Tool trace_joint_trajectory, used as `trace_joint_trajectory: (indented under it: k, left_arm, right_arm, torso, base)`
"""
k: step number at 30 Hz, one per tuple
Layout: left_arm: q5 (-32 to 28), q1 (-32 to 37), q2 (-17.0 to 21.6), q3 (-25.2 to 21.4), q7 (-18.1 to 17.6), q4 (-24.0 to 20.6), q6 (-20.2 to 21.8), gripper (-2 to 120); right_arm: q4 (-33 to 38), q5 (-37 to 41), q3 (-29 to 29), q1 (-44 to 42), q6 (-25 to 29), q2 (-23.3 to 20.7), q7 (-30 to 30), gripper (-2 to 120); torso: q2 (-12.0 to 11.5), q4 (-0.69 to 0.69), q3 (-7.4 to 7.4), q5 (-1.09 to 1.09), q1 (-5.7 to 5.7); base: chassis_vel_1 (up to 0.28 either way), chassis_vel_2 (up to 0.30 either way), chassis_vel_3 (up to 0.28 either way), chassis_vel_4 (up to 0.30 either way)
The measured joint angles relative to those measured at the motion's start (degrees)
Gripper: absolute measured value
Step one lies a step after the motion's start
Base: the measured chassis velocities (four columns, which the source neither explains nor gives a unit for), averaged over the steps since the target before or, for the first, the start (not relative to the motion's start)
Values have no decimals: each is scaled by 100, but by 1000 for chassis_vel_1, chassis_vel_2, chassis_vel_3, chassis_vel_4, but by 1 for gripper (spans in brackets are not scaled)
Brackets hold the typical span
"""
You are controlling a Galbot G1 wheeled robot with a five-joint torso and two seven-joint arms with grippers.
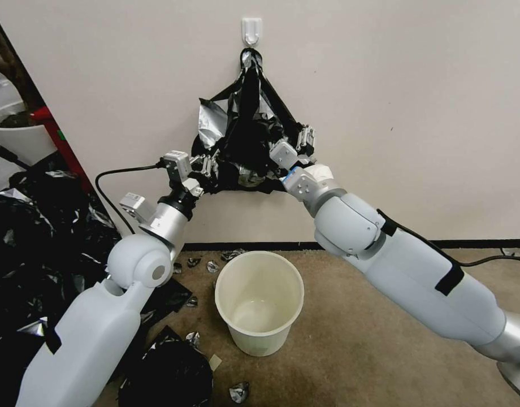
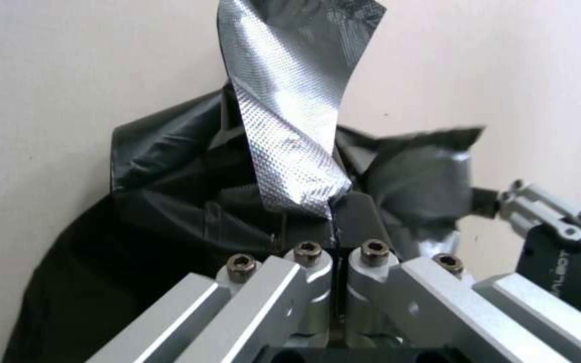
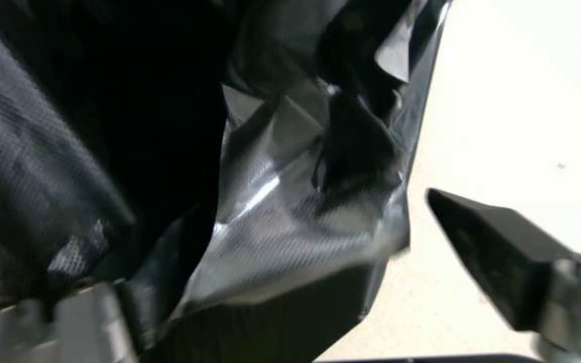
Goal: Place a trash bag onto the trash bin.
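**On the wall hook: both arms up at the black bags**

Against the cream wall, black film bags hang bunched from a white hook (image 1: 252, 30), their knotted top silvery. I cannot tell which sheet of the bunch is the trash bag (image 1: 250, 135) itself; the mass spreads into a rough triangle between my two grippers.

Left gripper (image 1: 206, 165): at the lower left corner of the bunch. My wrist view shows its jaws pressed together on a silvery, cross-hatched strip of the film (image 2: 290, 111), which rises twisted from the pinch.

Right gripper (image 1: 297, 144): at the lower right corner. My wrist view shows its jaws spread, one dark fingertip (image 3: 499, 252) standing clear of the plastic against the wall, the other side buried in folds of film.

Writing: part of a word in pale letters on the right gripper's black body (image 2: 560, 282), seen from my left wrist, reads roughly "ALBOT". No other legible marks.

Trash bin (image 1: 259, 299): cream, round, upright on the floor below the hanging bags, between my arms, no liner on it.

Floor: brown carpet, dark baseboard strip along the wall. Small crumpled scraps (image 1: 239, 391) lie around the bin. A heap of black plastic (image 1: 39, 237) fills the floor on my left, with a white plant pot (image 1: 17, 133) behind it.
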Motion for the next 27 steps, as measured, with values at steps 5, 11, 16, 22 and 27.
trace_joint_trajectory:
  k: [5,11,16,22,27]
  left_arm:
    - [-14,51,19,-87,-2,-27,-1,0]
    - [-16,131,8,-142,-3,-53,-5,0]
    - [-16,215,-40,-188,-11,-87,-8,0]
    - [25,417,-111,-235,-17,-184,-12,0]
    - [140,649,-203,-270,-17,-272,-29,0]
  right_arm:
    - [-34,88,163,-69,21,3,-12,65]
    - [52,470,280,-203,38,-73,124,46]
    - [221,1327,444,-417,67,-134,641,26]
    - [751,1793,780,-1074,258,-205,875,2]
    - [1009,1858,1025,-1780,1202,-138,713,0]
  torso:
    - [0,0,0,0,0]
    - [0,0,0,0,0]
    - [0,0,0,0,0]
    - [1,-1,0,1,0]
    - [1,0,0,1,0]
  base:
    - [0,0,0,0]
    - [0,0,0,0]
    - [0,0,0,0]
    - [0,0,0,0]
    - [0,0,0,0]
